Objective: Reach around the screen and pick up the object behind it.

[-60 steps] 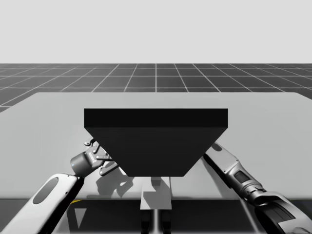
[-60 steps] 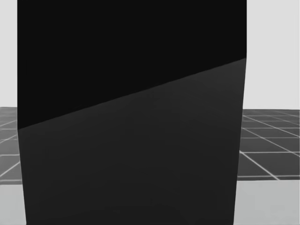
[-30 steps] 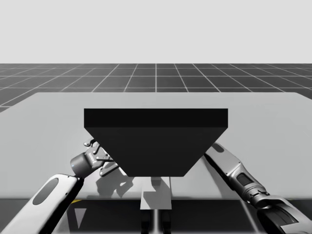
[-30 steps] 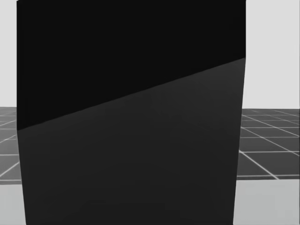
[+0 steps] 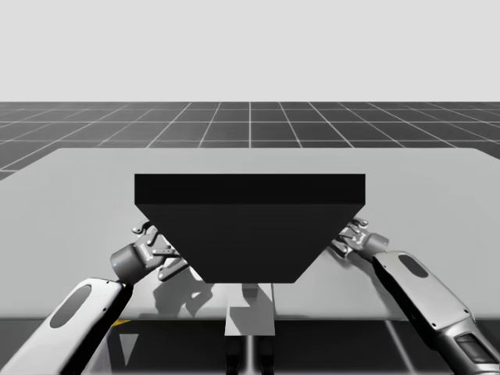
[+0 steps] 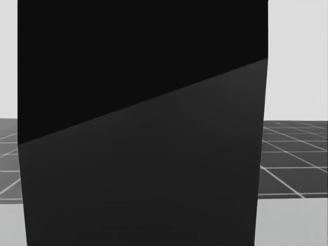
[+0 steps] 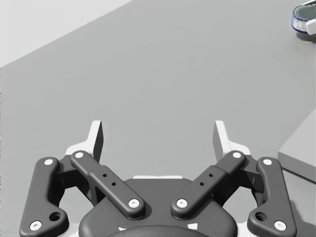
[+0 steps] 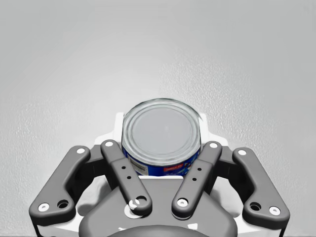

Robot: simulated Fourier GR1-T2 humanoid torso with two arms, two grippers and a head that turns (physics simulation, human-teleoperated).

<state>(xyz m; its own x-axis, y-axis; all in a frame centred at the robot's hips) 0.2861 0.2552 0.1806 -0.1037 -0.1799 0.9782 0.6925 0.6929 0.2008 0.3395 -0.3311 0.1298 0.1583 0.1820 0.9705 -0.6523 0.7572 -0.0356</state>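
A tall black screen (image 5: 250, 226) stands mid-table and blocks most of the head view (image 6: 143, 154). In the right wrist view a short blue can with a silver lid (image 8: 161, 136) sits between the fingers of my right gripper (image 8: 161, 129), which is shut on it from both sides. In the high view my right gripper (image 5: 351, 234) is at the screen's right edge. My left gripper (image 5: 152, 246) is at the screen's left edge, open and holding nothing (image 7: 159, 140). Far ahead of it, to one side, the blue can (image 7: 303, 17) shows small.
The grey table (image 5: 437, 203) stretches wide on both sides of the screen and behind it. A grey slab edge (image 7: 301, 148) lies close beside my left gripper's finger. A dark gridded floor (image 5: 250, 121) lies beyond the table's far edge.
My right arm has swung out from behind the screen, and its gripper now shows at the screen's right edge. My left arm has barely moved. My head has turned very slightly.
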